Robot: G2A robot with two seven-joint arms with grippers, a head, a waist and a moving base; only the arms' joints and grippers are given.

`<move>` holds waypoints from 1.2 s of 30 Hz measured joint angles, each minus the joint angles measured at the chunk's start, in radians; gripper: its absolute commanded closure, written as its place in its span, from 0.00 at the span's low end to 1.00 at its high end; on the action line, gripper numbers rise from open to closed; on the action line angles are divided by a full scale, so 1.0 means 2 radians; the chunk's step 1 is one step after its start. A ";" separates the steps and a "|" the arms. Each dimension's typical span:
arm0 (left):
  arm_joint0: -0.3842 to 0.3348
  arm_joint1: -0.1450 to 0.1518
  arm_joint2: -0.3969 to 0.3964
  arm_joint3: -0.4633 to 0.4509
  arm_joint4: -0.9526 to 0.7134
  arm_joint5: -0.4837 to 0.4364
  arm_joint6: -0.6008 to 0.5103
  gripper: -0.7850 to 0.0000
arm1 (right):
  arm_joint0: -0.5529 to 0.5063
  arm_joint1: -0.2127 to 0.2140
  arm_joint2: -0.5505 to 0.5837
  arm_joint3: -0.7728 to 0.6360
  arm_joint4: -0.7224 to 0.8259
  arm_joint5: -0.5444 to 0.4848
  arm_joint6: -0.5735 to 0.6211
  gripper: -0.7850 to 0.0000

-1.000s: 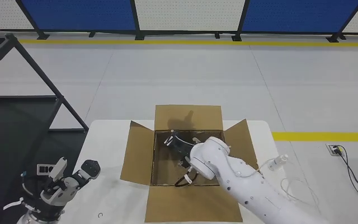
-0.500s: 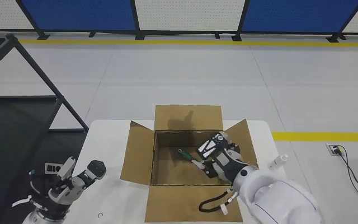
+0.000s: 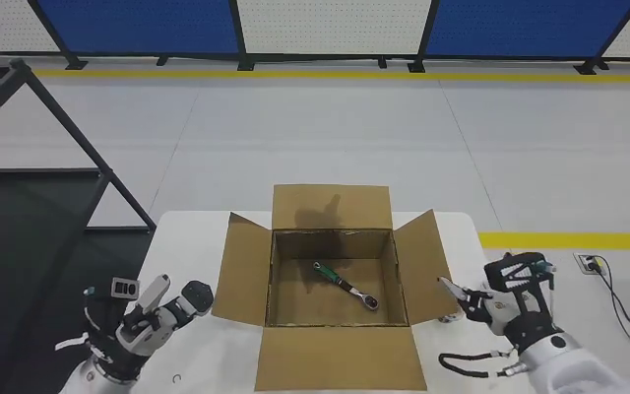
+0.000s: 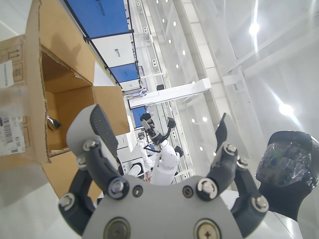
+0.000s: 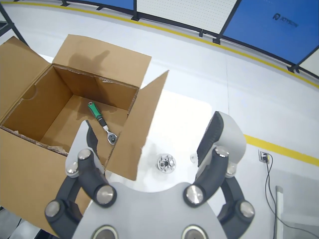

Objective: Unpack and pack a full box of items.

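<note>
An open cardboard box [image 3: 246, 281] stands mid-table with all its flaps spread out. On its floor lies a ratchet wrench [image 3: 346, 286] with a green handle, also seen as the wrench [image 5: 102, 123] in the right wrist view. My right gripper [image 3: 455, 298] hangs open and holds nothing, just outside the box's right flap [image 5: 139, 128]; its fingers [image 5: 211, 135] are spread wide. My left gripper [image 3: 169, 300] is open and holds nothing, beyond the left flap, with the box [image 4: 62, 75] to one side of its fingers [image 4: 102, 125].
A small round clear object [image 5: 166, 163] stands on the white table [image 3: 197, 246] right of the box, below the right gripper. A black cable loop [image 3: 468, 364] hangs by the right arm. A tiny dark ring [image 3: 176, 378] lies at the front left.
The right arm has come up out of the box and swung to its right side, uncovering the wrench. The left arm has edged closer to the box.
</note>
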 measured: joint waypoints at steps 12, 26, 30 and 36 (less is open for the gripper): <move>0.003 0.000 0.007 -0.011 0.000 -0.006 0.017 0.00 | -0.109 -0.001 0.108 0.010 0.102 -0.013 0.007 0.00; 0.007 0.000 0.005 -0.013 0.003 -0.007 0.027 0.00 | 0.012 0.006 -0.006 0.198 0.094 -0.042 0.083 0.00; 0.007 0.001 0.004 -0.012 0.002 -0.008 0.027 0.00 | 0.048 0.006 -0.032 0.251 0.093 -0.041 0.089 0.00; 0.009 0.001 0.000 -0.009 0.001 -0.008 0.029 0.00 | 0.086 0.006 -0.059 0.307 0.088 -0.036 0.090 0.00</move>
